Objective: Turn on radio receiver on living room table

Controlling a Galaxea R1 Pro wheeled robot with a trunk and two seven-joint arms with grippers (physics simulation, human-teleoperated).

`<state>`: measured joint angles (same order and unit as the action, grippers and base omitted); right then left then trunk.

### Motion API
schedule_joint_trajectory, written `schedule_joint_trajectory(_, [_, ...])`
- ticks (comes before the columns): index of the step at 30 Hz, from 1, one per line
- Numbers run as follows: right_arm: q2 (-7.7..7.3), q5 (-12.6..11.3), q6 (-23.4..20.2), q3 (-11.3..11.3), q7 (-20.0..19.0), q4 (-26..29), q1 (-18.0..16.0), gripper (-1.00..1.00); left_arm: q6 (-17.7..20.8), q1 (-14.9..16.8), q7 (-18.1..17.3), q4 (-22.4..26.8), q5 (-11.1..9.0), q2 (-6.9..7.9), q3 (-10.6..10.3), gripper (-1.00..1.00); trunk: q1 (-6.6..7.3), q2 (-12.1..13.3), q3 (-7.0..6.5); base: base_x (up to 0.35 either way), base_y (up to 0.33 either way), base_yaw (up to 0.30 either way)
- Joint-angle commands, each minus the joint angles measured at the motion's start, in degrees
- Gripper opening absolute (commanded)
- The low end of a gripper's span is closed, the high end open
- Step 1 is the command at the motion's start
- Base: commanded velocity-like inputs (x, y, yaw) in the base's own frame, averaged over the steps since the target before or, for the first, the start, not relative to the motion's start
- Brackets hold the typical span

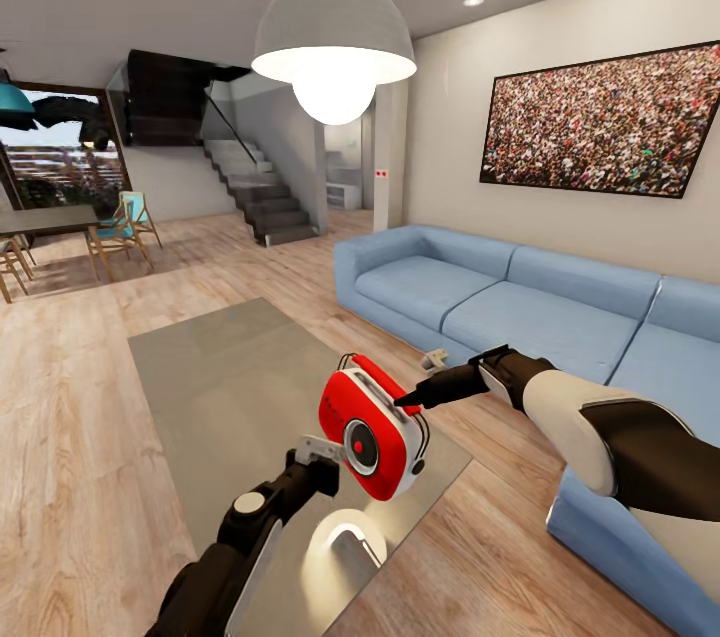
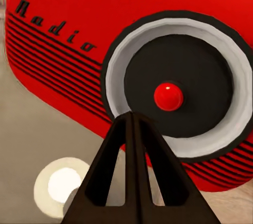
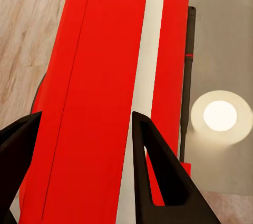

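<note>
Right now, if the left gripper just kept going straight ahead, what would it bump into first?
Most likely the radio receiver: the shut left gripper points at its face, just below the round dial's red button, though the remaining gap is hard to judge.

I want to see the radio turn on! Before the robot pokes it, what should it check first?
1. The radio receiver is held up off the table: ok, lifted and tilted.
2. The right gripper grips the radio's body: ok, a finger on each side.
3. The left gripper is shut to a point for poking: ok.
4. The left tip aims at the red button in the round dial: nearly, it sits just below it.
5. The tip is touching the dial: cannot tell.
6. The radio is on: cannot tell.
</note>
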<state>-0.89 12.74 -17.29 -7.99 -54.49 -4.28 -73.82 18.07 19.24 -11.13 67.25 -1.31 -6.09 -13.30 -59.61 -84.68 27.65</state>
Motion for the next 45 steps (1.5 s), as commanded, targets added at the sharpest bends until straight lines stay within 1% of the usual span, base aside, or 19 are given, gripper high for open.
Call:
schedule_joint_trajectory(1, [0.01, -0.19, -0.03, 1.01, -0.01, 0.06, -0.01, -1.0, 0.04, 0.36, -0.01, -0.09, -0.02, -0.07, 0.27, -1.0, 0.0, 0.0, 0.0, 0.0, 0.0, 0.0])
schedule_joint_trajectory(8, [0.01, -0.18, -0.02, 0.99, -0.01, 0.06, -0.01, -1.0, 0.2, 2.56, -0.03, -0.87, -0.11, -0.37, 0.71, -1.0, 0.0, 0.0, 0.0, 0.0, 0.0, 0.0])
schedule_joint_trajectory(9, [0.01, -0.18, -0.04, 1.01, 0.0, 0.04, -0.01, -1.0, 0.19, 3.96, -0.03, -3.78, -0.16, -0.78, 0.7, -1.0, 0.0, 0.0, 0.0, 0.0, 0.0, 0.0])
schedule_joint_trajectory(10, [0.01, -0.18, -0.05, 1.01, 0.0, 0.05, -0.01, -1.0, 0.15, 4.68, -0.03, -5.28, -0.16, -1.24, 0.68, -1.0, 0.0, 0.0, 0.0, 0.0, 0.0, 0.0])
schedule_joint_trajectory(12, [0.01, -0.18, -0.03, 0.99, 0.04, 0.05, -0.01, -1.0, -0.01, 5.59, -0.03, -7.64, -0.13, -2.45, 0.66, -1.0, 0.0, 0.0, 0.0, 0.0, 0.0, 0.0])
schedule_joint_trajectory(14, [0.01, -0.18, -0.03, 0.98, 0.02, 0.06, -0.01, -1.0, -0.08, 6.15, -0.03, -8.91, -0.09, -3.9, 0.65, -1.0, 0.0, 0.0, 0.0, 0.0, 0.0, 0.0])
schedule_joint_trajectory(22, [0.08, -0.18, -0.03, 1.01, -0.01, 0.06, -0.01, -1.0, -0.53, 7.37, 0.13, -13.86, 0.92, -3.91, 0.57, -1.0, 0.0, 0.0, 0.0, 0.0, 0.0, 0.0])
schedule_joint_trajectory(30, [0.09, -0.18, -0.02, 1.02, 0.03, 0.06, -0.01, -1.0, -0.49, 7.65, 0.14, -14.42, 1.13, -3.91, 0.56, -1.0, 0.0, 0.0, 0.0, 0.0, 0.0, 0.0])
schedule_joint_trajectory(32, [0.09, -0.18, -0.03, 1.03, 0.04, 0.06, -0.01, -1.0, -0.37, 9.15, 0.14, -14.71, 1.08, -3.91, 0.55, -1.0, 0.0, 0.0, 0.0, 0.0, 0.0, 0.0])
schedule_joint_trajectory(34, [0.09, -0.18, -0.02, 1.04, 0.05, 0.04, -0.01, -1.0, -0.55, 9.72, 0.16, -14.88, 1.02, -3.91, 0.55, -1.0, 0.0, 0.0, 0.0, 0.0, 0.0, 0.0])
schedule_joint_trajectory(38, [0.09, -0.12, -0.02, 1.04, 0.07, 0.03, -0.01, -1.0, -3.14, 9.8, 0.77, -14.8, 1.05, -3.91, 0.9, -1.0, 0.0, 0.0, 0.0, 0.0, 0.0, 0.0])
schedule_joint_trajectory(40, [0.09, -0.1, -0.02, 1.04, 0.29, 0.02, -0.01, -1.0, -5.19, 9.38, 2.45, -14.79, 1.0, -3.91, 1.04, -1.0, 0.0, 0.0, 0.0, 0.0, 0.0, 0.0])
schedule_joint_trajectory(43, [0.03, -0.19, -0.03, 1.04, 0.89, 0.04, -0.01, -1.0, -6.29, 7.36, 5.53, -14.63, 0.33, -0.29, 1.07, -1.0, 0.0, 0.0, 0.0, 0.0, 0.0, 0.0])
schedule_joint_trajectory(45, [-0.23, -0.23, -0.06, 1.04, 1.18, 0.02, -0.01, -1.0, -6.59, 6.04, 6.36, -14.56, 0.14, 1.13, 1.11, -1.0, 0.0, 0.0, 0.0, 0.0, 0.0, 0.0])
